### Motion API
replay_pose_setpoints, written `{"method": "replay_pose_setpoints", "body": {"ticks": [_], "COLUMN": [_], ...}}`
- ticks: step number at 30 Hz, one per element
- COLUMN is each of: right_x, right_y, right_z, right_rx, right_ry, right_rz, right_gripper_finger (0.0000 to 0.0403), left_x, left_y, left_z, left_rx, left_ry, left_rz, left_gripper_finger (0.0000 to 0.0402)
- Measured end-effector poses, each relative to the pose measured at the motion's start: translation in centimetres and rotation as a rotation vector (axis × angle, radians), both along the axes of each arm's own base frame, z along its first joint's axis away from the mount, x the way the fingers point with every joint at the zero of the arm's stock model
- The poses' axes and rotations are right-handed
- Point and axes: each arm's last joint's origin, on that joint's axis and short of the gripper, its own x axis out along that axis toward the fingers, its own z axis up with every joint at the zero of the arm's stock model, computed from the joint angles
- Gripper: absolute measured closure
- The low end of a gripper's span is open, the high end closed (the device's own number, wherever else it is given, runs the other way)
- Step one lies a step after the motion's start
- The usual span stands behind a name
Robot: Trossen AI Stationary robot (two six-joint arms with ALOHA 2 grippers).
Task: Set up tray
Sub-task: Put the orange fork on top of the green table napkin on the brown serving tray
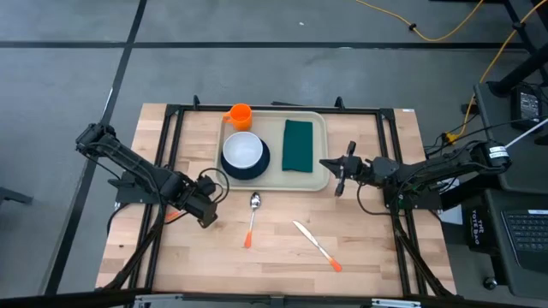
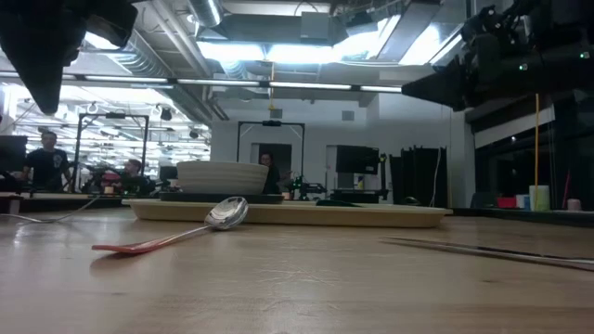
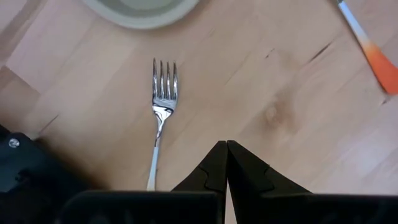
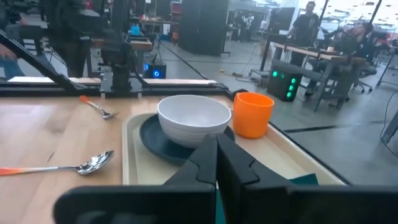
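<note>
Nearest the front edge of the bench [image 1: 171,257] lie my two loose pieces of cutlery. The knife [image 1: 315,245] rests at a slant right of the middle, its orange handle toward the front edge. The spoon [image 1: 252,217] lies just left of it, bowl toward the tray, orange handle toward the front.

My left gripper [image 3: 226,163] hangs low over the left part of the bench, fingers pressed together with nothing between them. Just past its tips a fork [image 3: 161,118] lies flat on the wood, tines pointing toward the tray's rounded corner.

My right gripper [image 1: 337,175] sits at the right end of the tray, over its rim, fingers pinched shut and empty as well.

The tray [image 1: 318,175] lies flat at the middle of the bench toward the back edge, long side along that edge. On its left half a dark plate [image 1: 257,169] carries a white bowl [image 1: 242,151], upright. On its right half a green napkin [image 1: 298,145] lies flat, its long side running front to back. An orange cup [image 1: 240,115] stands upright at the tray's back left corner; whether it is inside the rim or just beside it I cannot tell.

Beyond the bench the room shows desks and a few people [image 4: 306,18].
</note>
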Motion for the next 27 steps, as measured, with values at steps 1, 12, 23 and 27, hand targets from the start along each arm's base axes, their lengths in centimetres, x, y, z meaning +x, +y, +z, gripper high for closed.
{"method": "replay_pose_setpoints", "body": {"ticks": [1, 12, 23, 27], "right_x": [0.00, 0.00, -0.01, 0.01], "right_y": [0.00, 0.01, -0.59, -0.55], "right_z": [0.02, 0.63, 0.63, 0.63], "right_rx": [-0.001, -0.047, -0.045, -0.042], "right_ry": [-0.002, -0.049, -0.049, -0.051], "right_rz": [0.000, 0.005, -0.026, -0.008], "right_gripper_finger": [0.0400, 0.0400, 0.0400, 0.0400], "left_x": [0.00, 0.06, 0.15, 0.15], "left_y": [0.02, 0.15, 0.34, 0.35], "left_z": [0.00, -0.01, 0.00, 0.00], "left_rx": [0.004, -0.019, -0.015, -0.010], "left_ry": [-0.003, 0.003, -0.001, -0.001], "left_rz": [0.006, 0.043, 0.063, 0.050], "left_gripper_finger": [0.0397, 0.0397, 0.0397, 0.0397]}}
